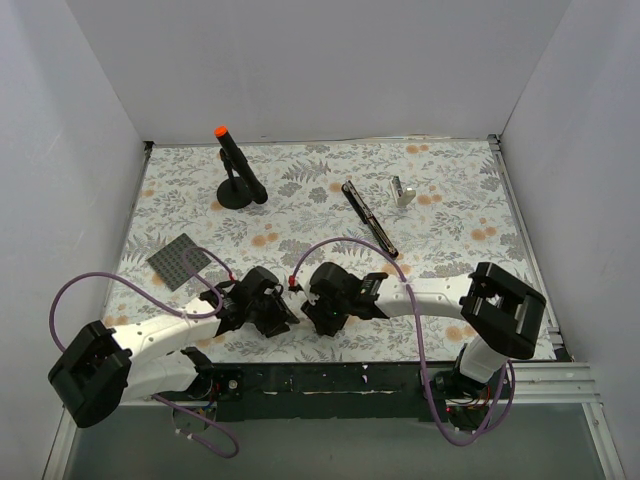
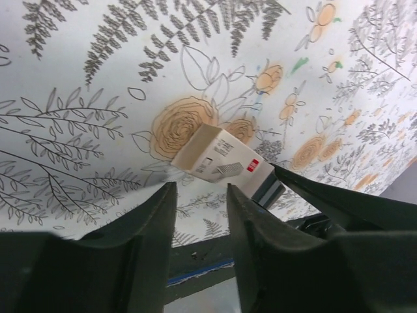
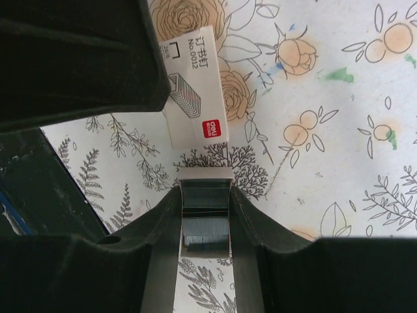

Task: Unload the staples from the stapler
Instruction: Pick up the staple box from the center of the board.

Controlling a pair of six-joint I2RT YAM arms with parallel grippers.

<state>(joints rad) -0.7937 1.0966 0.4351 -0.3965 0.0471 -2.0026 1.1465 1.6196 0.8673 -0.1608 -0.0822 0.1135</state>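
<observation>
The stapler (image 1: 367, 216), a slim black bar with a silvery inner arm, lies opened flat on the floral mat at the back right, far from both grippers. It shows in neither wrist view. My right gripper (image 1: 322, 318) (image 3: 205, 193) is shut on a small open cardboard tray of staples (image 3: 205, 215). Its white sleeve with a red label (image 3: 195, 91) (image 2: 218, 160) lies on the mat just ahead. My left gripper (image 1: 272, 318) (image 2: 201, 189) is open and empty, low over the mat, with the sleeve beyond its fingertips.
A black post with an orange tip (image 1: 236, 168) stands on a round base at the back left. A grey studded plate (image 1: 179, 261) lies left. A small silvery-white piece (image 1: 402, 190) sits beside the stapler. White walls enclose the mat. The table's dark front edge (image 2: 195, 257) is close.
</observation>
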